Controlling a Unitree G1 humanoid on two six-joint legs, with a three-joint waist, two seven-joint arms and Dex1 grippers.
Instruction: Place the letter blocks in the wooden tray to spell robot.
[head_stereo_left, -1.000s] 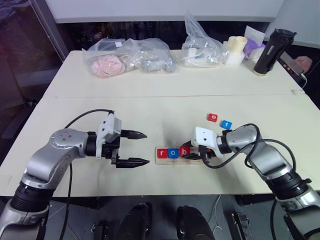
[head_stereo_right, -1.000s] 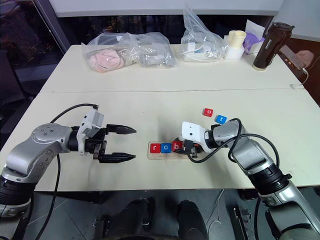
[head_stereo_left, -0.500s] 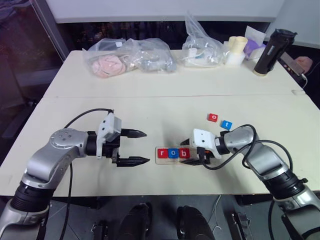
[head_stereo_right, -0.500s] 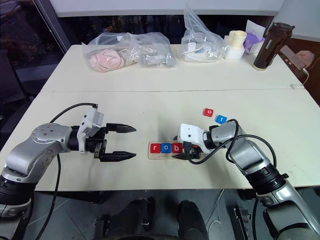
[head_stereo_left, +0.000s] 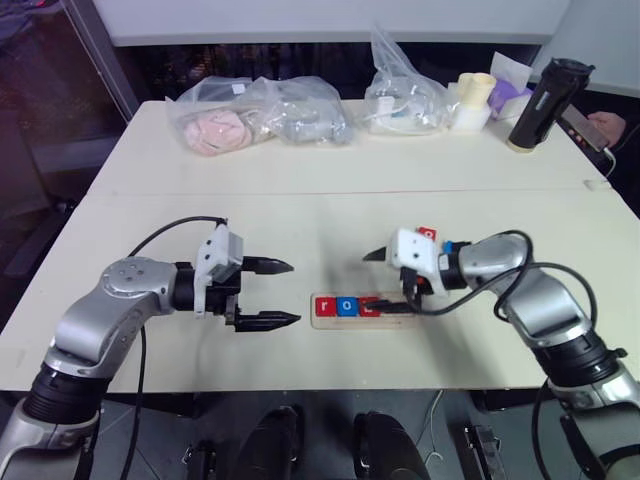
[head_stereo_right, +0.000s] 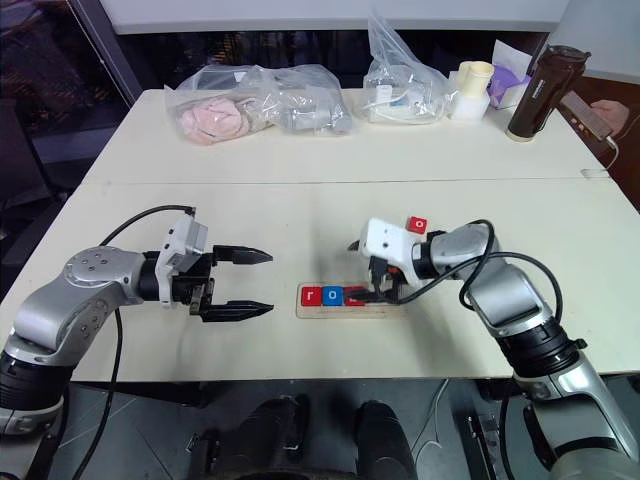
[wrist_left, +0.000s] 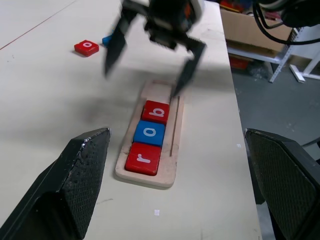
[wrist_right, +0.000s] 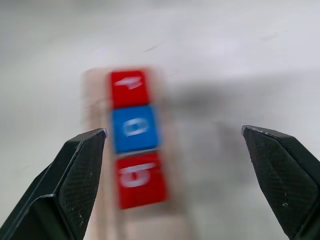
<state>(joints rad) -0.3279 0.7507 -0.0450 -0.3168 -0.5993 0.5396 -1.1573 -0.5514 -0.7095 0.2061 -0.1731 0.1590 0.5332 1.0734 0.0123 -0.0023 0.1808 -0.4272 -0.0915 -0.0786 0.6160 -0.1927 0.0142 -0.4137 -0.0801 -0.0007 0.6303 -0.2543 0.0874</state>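
Blocks r, o, b (wrist_left: 149, 133) sit in the tray (wrist_left: 170, 172) mid-bench, so my right hand (head_stereo_left: 385, 282) hangs released above them, free for the red o (wrist_left: 86, 47); left hand (head_stereo_left: 277, 293) waits, spread wide.

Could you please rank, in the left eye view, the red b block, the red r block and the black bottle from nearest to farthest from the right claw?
From the right claw:
1. Red b block, in the tray, just below the claw.
2. Red r block, at the tray's left end.
3. Black bottle, at the table's far right corner.
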